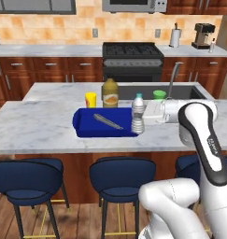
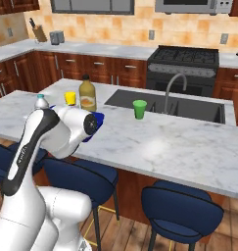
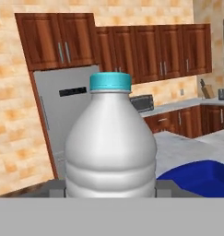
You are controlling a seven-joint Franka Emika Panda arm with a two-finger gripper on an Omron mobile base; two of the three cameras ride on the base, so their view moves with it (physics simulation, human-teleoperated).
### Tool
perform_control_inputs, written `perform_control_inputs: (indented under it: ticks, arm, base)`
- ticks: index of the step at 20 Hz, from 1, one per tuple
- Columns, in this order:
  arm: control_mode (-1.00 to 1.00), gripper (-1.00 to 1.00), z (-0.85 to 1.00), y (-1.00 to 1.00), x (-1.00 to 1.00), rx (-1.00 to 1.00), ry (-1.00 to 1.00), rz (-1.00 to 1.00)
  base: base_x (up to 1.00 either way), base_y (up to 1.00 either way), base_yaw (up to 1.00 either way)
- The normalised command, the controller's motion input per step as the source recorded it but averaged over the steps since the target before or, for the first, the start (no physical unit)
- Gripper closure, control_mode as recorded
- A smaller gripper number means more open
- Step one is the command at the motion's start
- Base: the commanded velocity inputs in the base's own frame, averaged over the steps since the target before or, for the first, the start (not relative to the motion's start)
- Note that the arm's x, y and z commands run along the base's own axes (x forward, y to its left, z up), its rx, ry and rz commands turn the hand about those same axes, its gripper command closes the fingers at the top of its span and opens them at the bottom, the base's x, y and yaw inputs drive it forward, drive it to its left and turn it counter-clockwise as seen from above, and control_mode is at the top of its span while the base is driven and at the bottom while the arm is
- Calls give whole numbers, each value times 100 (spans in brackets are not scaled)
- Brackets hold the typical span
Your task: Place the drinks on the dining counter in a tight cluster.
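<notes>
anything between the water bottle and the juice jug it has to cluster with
Nothing blocks it. The fingers are shut on the water bottle, which stands at the blue tray's right edge; the juice jug stands just behind, the tray's right part between.

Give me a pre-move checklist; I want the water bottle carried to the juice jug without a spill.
1. Gripper shut on water bottle: ok.
2. Bottle upright: ok.
3. Cap on: ok.
4. Juice jug upright on counter: ok.
5. Bottle lifted off the blue tray: cannot tell.
6. Path to jug: ok, knife on the tray and yellow cup beside the jug are out of the way.
</notes>
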Motion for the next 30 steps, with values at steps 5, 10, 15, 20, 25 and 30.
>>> perform_control_inputs:
  ticks: [5,10,15,20,25,30]
  arm:
    - [-100,100,28,-30,34,0,0,0]
    - [-100,100,18,-33,36,0,-1,-1]
    - [-100,100,6,-29,40,0,-1,-19]
    - [-100,100,-4,-17,49,0,-1,-23]
    - [-100,100,-8,-4,56,-3,-3,-31]
    - [-100,100,-14,-13,45,-6,0,-11]
  base:
    - [0,0,0]
    - [0,0,0]
    - [0,0,0]
    - [0,0,0]
    - [0,0,0]
    - [0,0,0]
